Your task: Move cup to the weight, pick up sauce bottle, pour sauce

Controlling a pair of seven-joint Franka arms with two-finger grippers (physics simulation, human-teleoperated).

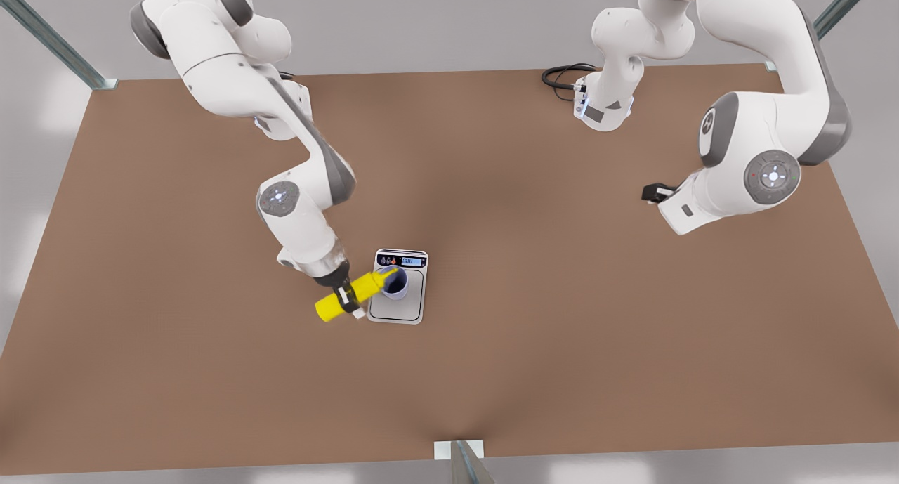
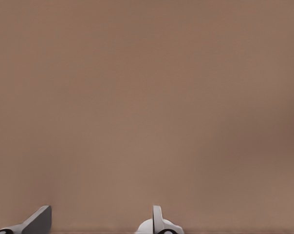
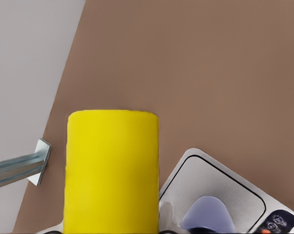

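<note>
The yellow sauce bottle [image 1: 329, 308] is tipped nearly flat, and my right gripper [image 1: 345, 298] is shut around its middle. Its nozzle points into the lavender cup [image 1: 397, 286], which stands on the grey plate of the weight [image 1: 406, 310]. The right wrist view looks along the sauce bottle [image 3: 113, 170], with the weight [image 3: 220, 180] and the cup [image 3: 208, 212] beside it. My left gripper [image 1: 657, 192] waits far off at the front view's right. In the left wrist view my left gripper [image 2: 98, 224] is open over bare table, with one of its fingers [image 2: 37, 222] at the picture's edge.
A black cable [image 1: 562, 76] lies coiled near the arm base at the back. A metal frame post [image 1: 463, 459] stands at the table's near edge, and another post [image 3: 20, 168] lies beyond the table's side edge. The brown tabletop [image 1: 562, 329] spreads wide around the weight.
</note>
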